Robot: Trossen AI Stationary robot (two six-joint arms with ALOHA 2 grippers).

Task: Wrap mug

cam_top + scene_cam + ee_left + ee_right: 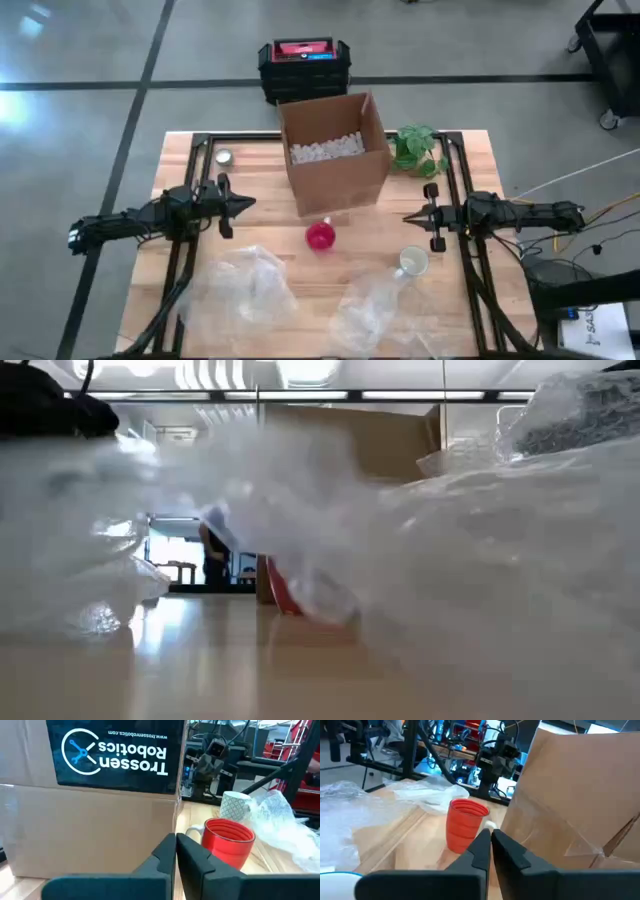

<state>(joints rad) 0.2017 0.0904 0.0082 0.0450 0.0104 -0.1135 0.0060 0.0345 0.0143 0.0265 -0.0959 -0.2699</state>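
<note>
The red mug (320, 236) stood upright on the wooden bench (470, 160), just in front of the open cardboard box (335, 150) filled with white packing peanuts (325, 148). The left hand (246, 203) hovered at the box's left, its fingers (165, 855) pressed together and holding nothing. The right hand (410, 216) hung at the box's right, likewise closed and empty. A white mug (413, 261) stood near the right hand, touching a crumpled sheet of bubble wrap (375, 310). A second bubble wrap sheet (240, 285) lay at the front left. A green plant (418, 150) sat beside the box.
</note>
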